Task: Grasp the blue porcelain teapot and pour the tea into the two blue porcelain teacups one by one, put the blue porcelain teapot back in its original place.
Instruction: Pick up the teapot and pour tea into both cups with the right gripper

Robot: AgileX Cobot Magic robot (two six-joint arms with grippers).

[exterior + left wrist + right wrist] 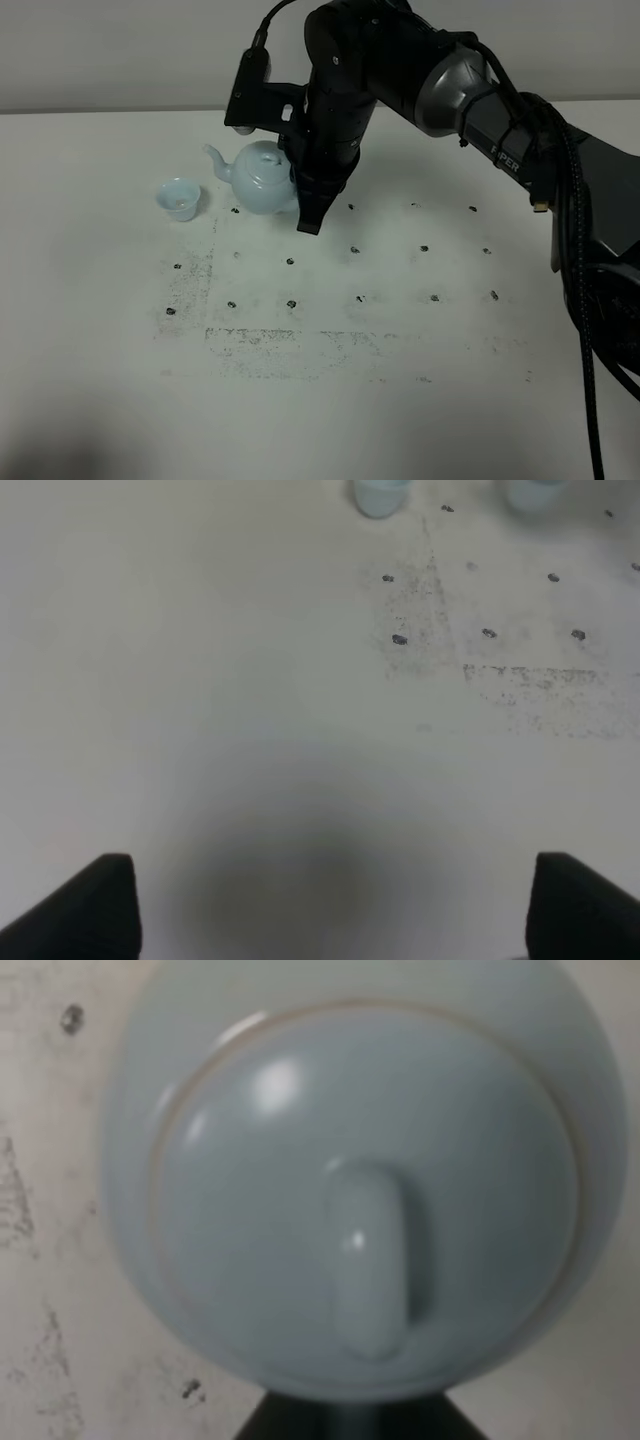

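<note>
Blue porcelain teapot (pixel 262 178) is upper centre-left in the overhead frame, spout toward the teacup (pixel 180 198) just to its left; right gripper (pixel 306 210) looks clamped on its handle, so the grasp seems made, and next comes a move to that cup and a gentle tilt over it.

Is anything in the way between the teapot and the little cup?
No, nothing I can see. Only bare table lies between the teapot and the teacup. The right tool is at the teapot's other side, away from the cup.
</note>
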